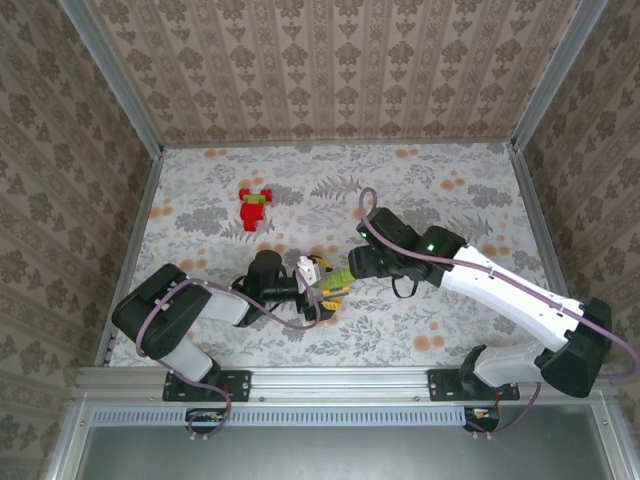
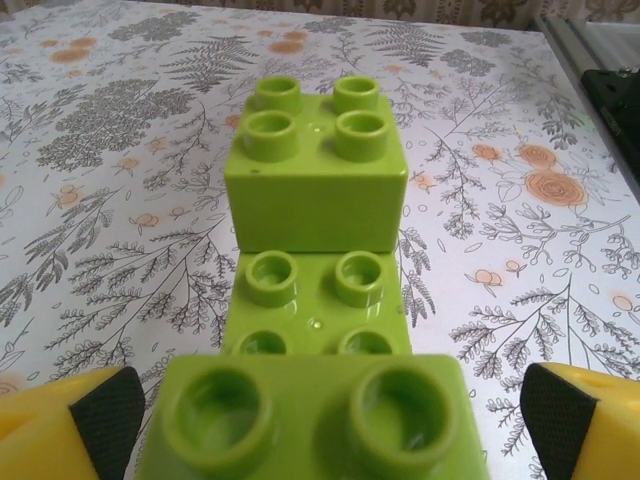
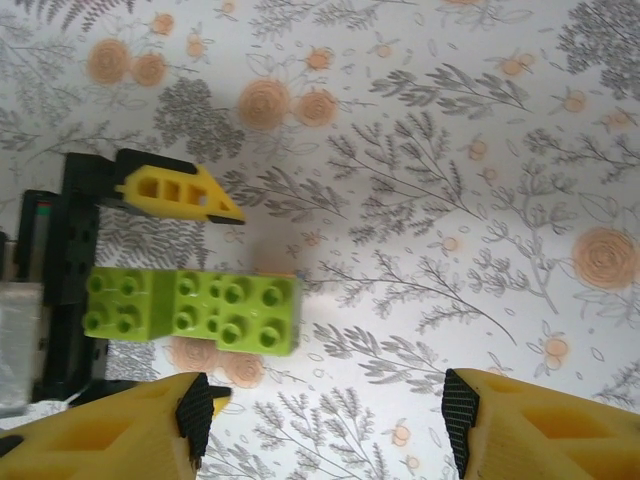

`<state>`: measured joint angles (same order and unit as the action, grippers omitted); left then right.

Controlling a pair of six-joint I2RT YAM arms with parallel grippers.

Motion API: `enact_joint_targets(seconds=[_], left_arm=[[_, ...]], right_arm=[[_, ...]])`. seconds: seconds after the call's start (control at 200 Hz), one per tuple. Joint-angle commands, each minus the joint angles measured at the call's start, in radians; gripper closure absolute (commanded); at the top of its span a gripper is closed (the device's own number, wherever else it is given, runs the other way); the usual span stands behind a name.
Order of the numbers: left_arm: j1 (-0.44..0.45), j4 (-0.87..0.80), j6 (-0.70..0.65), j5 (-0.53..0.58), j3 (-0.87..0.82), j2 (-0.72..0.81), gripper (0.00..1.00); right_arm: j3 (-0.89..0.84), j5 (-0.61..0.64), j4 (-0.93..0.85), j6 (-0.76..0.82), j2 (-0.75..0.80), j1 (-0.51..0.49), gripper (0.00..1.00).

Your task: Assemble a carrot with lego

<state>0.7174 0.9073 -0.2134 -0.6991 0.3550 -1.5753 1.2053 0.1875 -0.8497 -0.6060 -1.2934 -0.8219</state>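
The carrot (image 2: 318, 200) shows as a narrow stack of joined lime-green lego bricks; a thin orange edge peeks out beneath it (image 3: 190, 310). It lies lengthwise between the yellow fingers (image 2: 85, 425) of my left gripper (image 2: 325, 420), which stands open with a small gap on each side. In the top view the stack (image 1: 337, 280) sits between the left gripper (image 1: 320, 285) and the right gripper (image 1: 353, 262). My right gripper (image 3: 325, 420) is open and empty, and the stack lies beyond its left finger (image 3: 185, 415).
A small heap of red lego with a green brick on top (image 1: 253, 208) sits at the far left of the flower-patterned table (image 1: 450, 190). Metal frame posts and patterned walls close in the table. The left gripper's yellow finger (image 3: 180, 193) shows above the stack.
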Motion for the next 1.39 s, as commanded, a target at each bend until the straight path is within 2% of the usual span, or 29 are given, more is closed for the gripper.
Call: enact_joint_targets(seconds=[0.0,0.21,0.45,0.695,0.855,0.91,1.105,1.2,1.29,1.39], left_arm=[[-0.007,0.028,0.006,-0.048,-0.002,0.008,0.08],[-0.014,0.101,0.036,-0.092,0.010,-0.038,0.39],[-0.022,0.127,0.051,-0.132,0.023,-0.076,0.56],[-0.034,0.172,0.071,-0.176,0.036,-0.120,0.64],[-0.052,0.150,0.095,-0.176,0.041,-0.096,0.65],[-0.060,0.081,0.100,-0.153,0.050,-0.061,0.65],[-0.062,-0.411,0.099,0.046,0.144,0.169,0.65],[-0.065,-0.567,0.138,0.122,0.187,0.260,0.65],[-0.070,-0.724,0.175,0.166,0.261,0.297,0.65],[-0.103,-0.908,0.225,0.216,0.381,0.270,0.66]], right_arm=[[-0.046,0.023,-0.032,0.004,0.027,0.011,0.36],[-0.068,0.020,-0.026,0.009,0.034,0.013,0.40],[-0.070,0.017,-0.023,0.017,0.033,0.018,0.42],[-0.068,0.020,-0.028,0.021,0.029,0.024,0.43],[-0.069,0.021,-0.025,0.031,0.031,0.030,0.44],[-0.069,0.021,-0.022,0.038,0.034,0.039,0.44],[-0.069,0.034,-0.004,0.070,0.050,0.101,0.44],[-0.067,0.026,0.019,0.094,0.047,0.136,0.44],[-0.054,0.005,0.035,0.125,0.029,0.155,0.44],[-0.026,-0.019,0.037,0.162,-0.003,0.165,0.44]])
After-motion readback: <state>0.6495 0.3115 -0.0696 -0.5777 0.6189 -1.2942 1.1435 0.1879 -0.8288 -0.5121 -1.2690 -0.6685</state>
